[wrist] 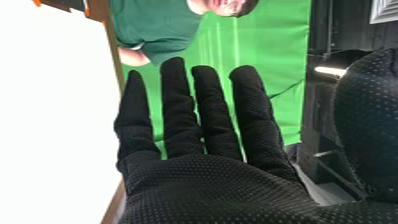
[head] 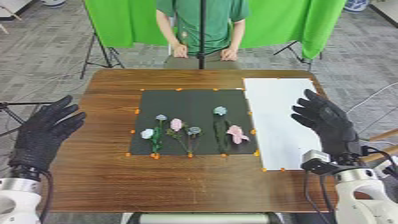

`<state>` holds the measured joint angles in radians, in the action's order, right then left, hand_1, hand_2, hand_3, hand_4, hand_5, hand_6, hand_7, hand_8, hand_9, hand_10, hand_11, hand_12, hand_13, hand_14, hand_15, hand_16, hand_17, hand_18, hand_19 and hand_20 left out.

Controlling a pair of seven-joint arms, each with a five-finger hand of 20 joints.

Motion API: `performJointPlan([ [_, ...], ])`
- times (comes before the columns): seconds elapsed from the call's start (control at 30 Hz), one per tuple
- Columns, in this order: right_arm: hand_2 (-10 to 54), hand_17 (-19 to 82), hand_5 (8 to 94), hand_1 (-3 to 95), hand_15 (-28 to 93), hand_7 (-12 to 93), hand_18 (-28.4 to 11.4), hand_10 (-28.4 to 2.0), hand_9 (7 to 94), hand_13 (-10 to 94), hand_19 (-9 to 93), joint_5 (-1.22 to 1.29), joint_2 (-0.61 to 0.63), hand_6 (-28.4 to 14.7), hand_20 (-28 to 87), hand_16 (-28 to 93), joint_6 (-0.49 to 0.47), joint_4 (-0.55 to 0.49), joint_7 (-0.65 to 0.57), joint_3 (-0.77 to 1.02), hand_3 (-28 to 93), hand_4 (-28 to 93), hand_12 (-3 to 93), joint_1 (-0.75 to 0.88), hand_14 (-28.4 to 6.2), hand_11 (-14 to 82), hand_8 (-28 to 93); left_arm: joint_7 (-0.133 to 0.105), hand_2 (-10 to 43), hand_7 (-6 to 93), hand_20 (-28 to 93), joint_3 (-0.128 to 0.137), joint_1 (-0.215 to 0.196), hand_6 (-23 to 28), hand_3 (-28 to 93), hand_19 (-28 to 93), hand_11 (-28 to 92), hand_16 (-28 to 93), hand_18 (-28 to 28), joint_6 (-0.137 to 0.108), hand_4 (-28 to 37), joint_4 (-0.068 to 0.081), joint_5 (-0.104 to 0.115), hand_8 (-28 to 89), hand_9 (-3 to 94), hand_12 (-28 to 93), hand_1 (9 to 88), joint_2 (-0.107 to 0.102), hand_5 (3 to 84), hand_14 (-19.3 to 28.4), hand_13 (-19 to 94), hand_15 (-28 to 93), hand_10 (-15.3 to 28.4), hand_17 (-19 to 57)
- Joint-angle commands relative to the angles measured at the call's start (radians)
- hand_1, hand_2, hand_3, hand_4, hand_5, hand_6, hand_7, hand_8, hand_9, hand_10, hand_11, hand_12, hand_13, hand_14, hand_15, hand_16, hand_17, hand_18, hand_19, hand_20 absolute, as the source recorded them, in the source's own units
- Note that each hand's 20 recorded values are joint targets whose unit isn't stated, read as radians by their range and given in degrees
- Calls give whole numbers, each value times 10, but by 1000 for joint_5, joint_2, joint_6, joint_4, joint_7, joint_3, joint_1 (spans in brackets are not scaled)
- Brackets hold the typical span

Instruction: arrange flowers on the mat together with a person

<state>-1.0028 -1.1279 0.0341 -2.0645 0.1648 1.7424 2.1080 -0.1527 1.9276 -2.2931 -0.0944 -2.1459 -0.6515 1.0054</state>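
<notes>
The left robot hand (head: 43, 132) and the right robot hand (head: 330, 125) both have their fingers apart and loose. The flowers (head: 176, 125) lie between the two on the black mat (head: 178, 102), and a white sheet (head: 275, 120) is nearer the right robot hand.

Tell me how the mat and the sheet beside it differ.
The mat is dark; the sheet is white. The mat is wider than it is deep, while the sheet is a longer, narrower strip. Both lie flat on the table, with orange bits along their edges.
</notes>
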Motion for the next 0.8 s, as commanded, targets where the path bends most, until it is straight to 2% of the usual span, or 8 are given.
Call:
performJointPlan([
  [0.03, -43, 70, 395, 195, 145, 152, -207, -133, 394, 345, 420, -17, -26, -30, 273, 322, -19, 7, 11, -35, 863, -252, 223, -12, -117, 98, -102, 11, 7, 159, 164, 2, -8, 49, 681, 436, 212, 34, 223, 5, -228, 7, 2, -62, 334, 172, 257, 8, 388, 160, 313, 283, 135, -30],
  [0.13, -43, 71, 395, 194, 146, 152, -207, -133, 394, 345, 419, 9, -24, -29, 273, 321, -3, 4, 30, -32, 863, -251, 223, -9, -117, 97, -102, 12, 7, 158, 163, -12, 25, 49, 681, 434, 212, 34, 223, 18, -228, 20, -2, -62, 334, 172, 257, -8, 388, 159, 313, 282, 135, -31],
  [0.33, -43, 72, 396, 193, 148, 154, -207, -133, 395, 346, 421, -6, -27, -29, 274, 319, -25, 5, 23, -43, 864, -252, 223, -15, -117, 98, -102, 17, 7, 158, 162, 7, -8, 49, 680, 434, 211, 35, 223, 11, -229, 9, -3, -63, 333, 171, 257, 5, 389, 159, 312, 281, 135, -32],
  [0.4, -43, 72, 396, 193, 150, 154, -207, -134, 395, 347, 420, 4, -17, -29, 273, 319, -6, -1, 35, -39, 864, -252, 223, -10, -117, 98, -102, 7, 8, 157, 162, -14, 18, 49, 680, 433, 211, 35, 223, 9, -228, 18, 1, -63, 333, 172, 257, -2, 389, 159, 312, 280, 135, -32],
  [0.47, -44, 72, 396, 193, 151, 153, -207, -134, 396, 347, 420, 7, -19, -29, 274, 318, -7, -2, 32, -39, 865, -252, 223, -6, -117, 97, -103, 22, 7, 157, 162, -12, 27, 49, 681, 433, 210, 35, 223, 21, -228, 20, -5, -62, 334, 171, 257, -7, 389, 159, 312, 281, 135, -32],
  [0.63, -44, 72, 397, 194, 152, 153, -208, -134, 396, 347, 422, 0, -28, -30, 274, 316, -29, 9, 22, -53, 865, -253, 223, -16, -116, 98, -103, 22, 7, 157, 161, 7, -2, 49, 680, 433, 210, 33, 223, 16, -228, 11, -1, -62, 336, 171, 257, -6, 388, 158, 313, 276, 136, -32],
  [0.73, -44, 72, 397, 194, 152, 153, -208, -134, 396, 347, 422, 14, -15, -30, 274, 315, -9, 0, 30, -37, 865, -253, 222, 1, -116, 98, -102, 16, 8, 157, 160, -21, 35, 48, 680, 432, 209, 34, 223, 18, -228, 25, 1, -61, 337, 171, 258, -18, 389, 157, 312, 274, 136, -32],
  [0.8, -44, 72, 400, 193, 153, 154, -208, -134, 398, 348, 422, 22, -20, -29, 274, 315, -11, 2, 25, -42, 866, -253, 223, -1, -116, 99, -102, 25, 7, 157, 160, -13, 34, 49, 681, 432, 211, 35, 223, 24, -228, 22, -4, -61, 337, 171, 257, -24, 389, 158, 310, 273, 136, -32],
])
